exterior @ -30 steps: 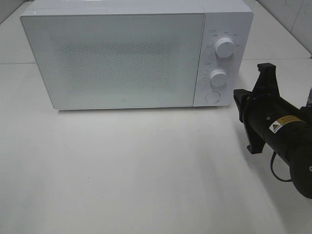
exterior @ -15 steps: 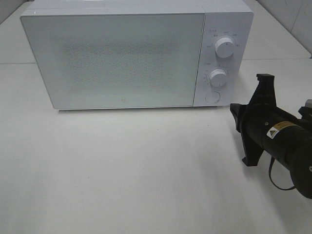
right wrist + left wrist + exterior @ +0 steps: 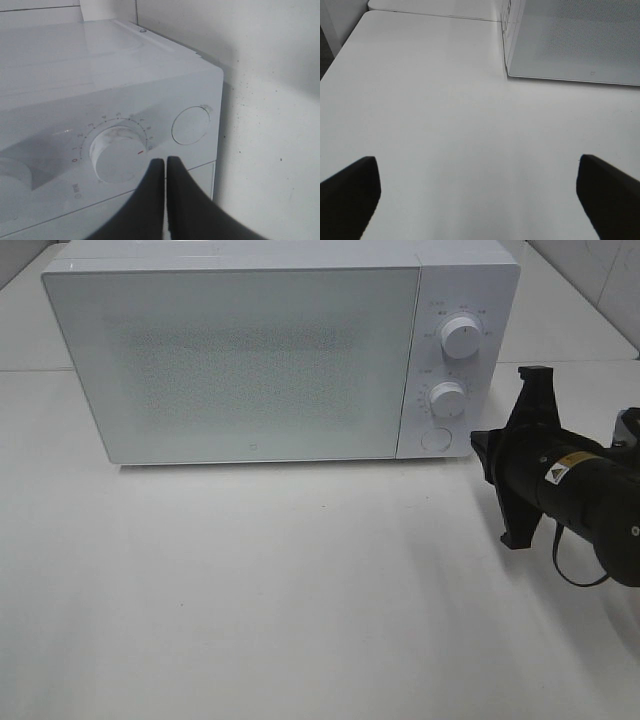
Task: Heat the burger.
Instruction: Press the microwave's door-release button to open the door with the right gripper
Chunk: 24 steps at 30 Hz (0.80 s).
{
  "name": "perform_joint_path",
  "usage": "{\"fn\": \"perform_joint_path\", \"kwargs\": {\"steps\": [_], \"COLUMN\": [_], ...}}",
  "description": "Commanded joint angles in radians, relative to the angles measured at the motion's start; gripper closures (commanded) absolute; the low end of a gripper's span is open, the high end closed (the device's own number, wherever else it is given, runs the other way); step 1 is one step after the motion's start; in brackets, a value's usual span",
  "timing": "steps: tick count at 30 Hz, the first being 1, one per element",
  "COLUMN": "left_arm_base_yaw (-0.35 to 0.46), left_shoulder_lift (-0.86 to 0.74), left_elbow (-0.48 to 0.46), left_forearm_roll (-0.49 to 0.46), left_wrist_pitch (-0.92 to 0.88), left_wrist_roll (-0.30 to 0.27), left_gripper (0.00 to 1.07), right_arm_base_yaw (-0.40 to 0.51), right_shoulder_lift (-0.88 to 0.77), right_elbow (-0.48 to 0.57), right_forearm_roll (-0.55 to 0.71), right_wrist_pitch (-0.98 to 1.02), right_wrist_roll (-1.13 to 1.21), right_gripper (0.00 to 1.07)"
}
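The burger is hidden; no view shows it. The white microwave [image 3: 250, 360] stands at the back of the table with its door closed. Its panel has an upper knob [image 3: 460, 337], a lower knob [image 3: 447, 400] and a round button [image 3: 434, 439]. My right gripper [image 3: 476, 443] is shut and empty, its tip just right of the round button. In the right wrist view the closed fingertips [image 3: 165, 162] sit just in front of the lower knob [image 3: 119, 154], beside the button [image 3: 190, 125]. My left gripper [image 3: 480, 200] is open and empty over bare table.
The white table [image 3: 300, 590] spreads in front of the microwave. The left wrist view shows the microwave's front corner [image 3: 570, 40] ahead and the table's edge [image 3: 335, 55] to one side. A tiled wall stands at the back right.
My right gripper has moved a little up and left, closer to the microwave's control panel. The microwave has not changed.
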Motion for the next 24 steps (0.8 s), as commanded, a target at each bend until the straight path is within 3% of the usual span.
{"fn": "perform_joint_path", "kwargs": {"steps": [1,24], "left_arm_base_yaw": [0.002,0.002], "left_shoulder_lift": [-0.017,-0.017], "left_elbow": [0.000,0.000], "left_forearm_roll": [-0.002,-0.002], "left_wrist_pitch": [-0.016,-0.016], "left_wrist_roll": [-0.002,-0.002], "left_gripper": [0.06,0.06], "right_arm_base_yaw": [-0.010,-0.010], "right_shoulder_lift": [-0.003,0.227], "right_elbow": [-0.026,-0.203], "right_forearm_roll": [-0.011,-0.047], "right_wrist_pitch": [0.030,0.023], "right_wrist_roll": [-0.036,-0.021], "right_gripper": [1.07,1.07]}}
